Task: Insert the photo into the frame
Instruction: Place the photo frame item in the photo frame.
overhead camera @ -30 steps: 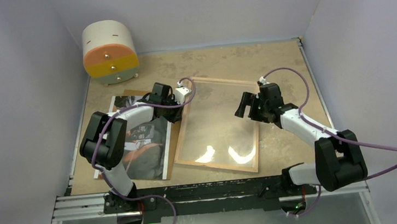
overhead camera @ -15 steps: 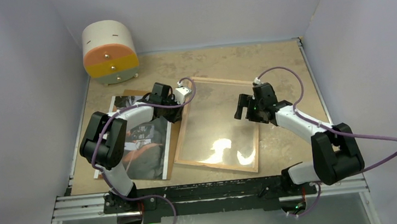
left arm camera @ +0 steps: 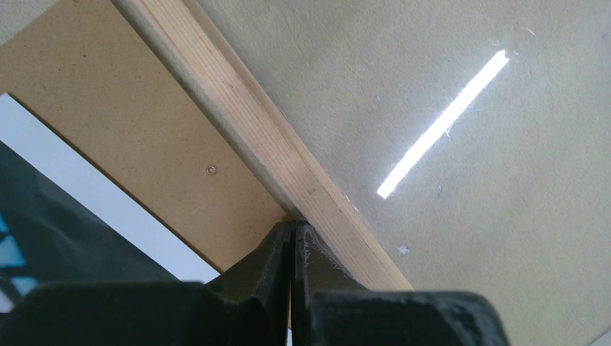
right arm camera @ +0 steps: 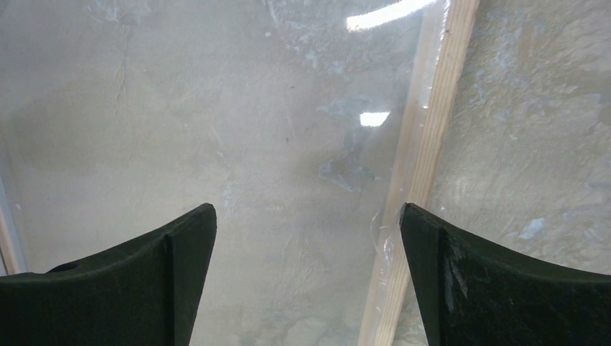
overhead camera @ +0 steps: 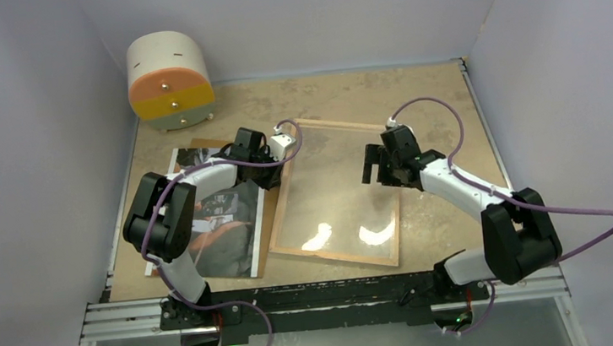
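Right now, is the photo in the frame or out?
Out. The photo lies on the brown board left of the frame; only bare table shows inside it.

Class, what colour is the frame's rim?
Pale wood; the frame shows best in the left wrist view.

The right pincer (right arm camera: 308, 210) hangs spread wide over the frame (right arm camera: 434, 122). Left of the frame's wooden rim lies the clear pane (right arm camera: 216, 108), right of it the mottled surface (right arm camera: 540, 108).
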